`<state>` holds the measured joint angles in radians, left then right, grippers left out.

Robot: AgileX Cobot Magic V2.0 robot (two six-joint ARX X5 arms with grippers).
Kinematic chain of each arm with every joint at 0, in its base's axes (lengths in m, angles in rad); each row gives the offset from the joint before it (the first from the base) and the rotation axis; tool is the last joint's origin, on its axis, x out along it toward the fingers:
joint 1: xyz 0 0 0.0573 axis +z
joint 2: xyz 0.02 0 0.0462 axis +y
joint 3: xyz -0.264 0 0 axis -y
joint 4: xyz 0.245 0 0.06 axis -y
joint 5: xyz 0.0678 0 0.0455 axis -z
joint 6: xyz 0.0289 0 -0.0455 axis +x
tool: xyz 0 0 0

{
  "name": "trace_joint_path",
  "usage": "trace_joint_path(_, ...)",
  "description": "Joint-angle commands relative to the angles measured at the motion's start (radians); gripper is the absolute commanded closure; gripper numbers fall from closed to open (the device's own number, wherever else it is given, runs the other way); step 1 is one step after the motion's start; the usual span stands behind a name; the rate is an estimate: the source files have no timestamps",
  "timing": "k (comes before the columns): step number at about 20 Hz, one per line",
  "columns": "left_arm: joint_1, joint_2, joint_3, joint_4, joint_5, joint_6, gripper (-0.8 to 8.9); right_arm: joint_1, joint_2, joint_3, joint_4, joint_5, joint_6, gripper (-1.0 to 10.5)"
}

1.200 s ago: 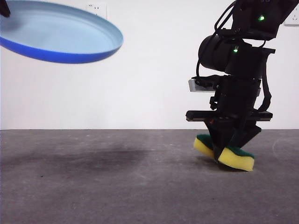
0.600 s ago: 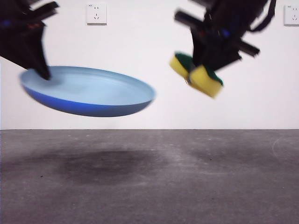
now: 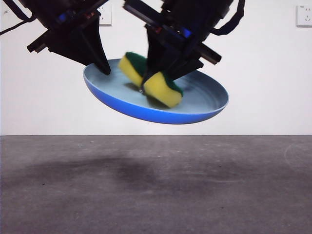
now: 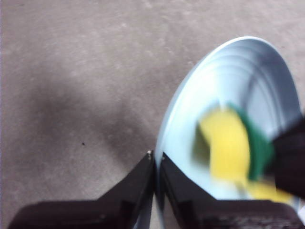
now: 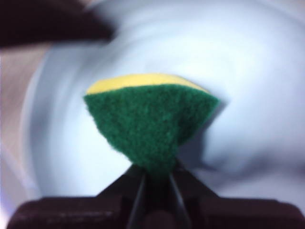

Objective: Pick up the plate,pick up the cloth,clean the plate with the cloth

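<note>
The light-blue plate (image 3: 195, 105) hangs tilted well above the table, its left rim pinched by my left gripper (image 3: 103, 69), which is shut on it. The left wrist view shows the rim between the jaws of that gripper (image 4: 156, 160) and the plate (image 4: 248, 81) stretching away. My right gripper (image 3: 155, 80) is shut on the cloth (image 3: 163, 89), a bent yellow sponge with a green layer, pressed into the plate's inside. In the right wrist view the cloth (image 5: 150, 124) is folded in the right gripper (image 5: 155, 174), with the plate (image 5: 257, 76) behind it.
A dark grey table (image 3: 156, 195) lies below, with the plate's shadow on it. A white wall behind carries sockets (image 3: 304, 14) at the top corners.
The plate has swung right and tilted toward the middle. My right gripper has carried the cloth up off the table and left into the plate.
</note>
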<state>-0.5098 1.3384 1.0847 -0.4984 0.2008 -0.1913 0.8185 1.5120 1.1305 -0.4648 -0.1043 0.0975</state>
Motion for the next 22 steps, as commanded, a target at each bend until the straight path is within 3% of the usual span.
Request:
trace_joint_path(1,0.010,-0.008,0.003,0.041,0.027,-0.042,8.22,0.036,0.019,-0.007,-0.072,0.014,-0.002,9.6)
trace_joint_path(3,0.030,-0.008,0.003,0.032,0.028,-0.042,8.21,0.039,0.018,-0.007,-0.176,0.128,-0.002,9.6)
trace_joint_path(7,0.040,-0.008,0.003,-0.028,0.040,-0.016,8.22,0.020,-0.020,-0.007,-0.249,0.548,-0.031,9.6)
trace_joint_path(9,0.032,-0.008,0.003,-0.059,0.045,0.000,8.21,0.002,-0.056,-0.007,-0.151,0.603,-0.053,9.6)
trace_joint_path(14,0.001,-0.008,0.003,-0.039,0.058,0.000,8.22,-0.025,-0.078,-0.007,0.061,0.418,-0.050,9.6)
trace_joint_path(19,0.000,-0.008,0.003,0.037,0.087,-0.041,8.21,-0.013,-0.044,-0.007,0.092,0.197,0.037,9.6)
trace_joint_path(22,0.001,-0.008,0.003,0.085,0.092,-0.071,8.21,0.008,-0.006,-0.007,0.084,0.080,0.044,9.6)
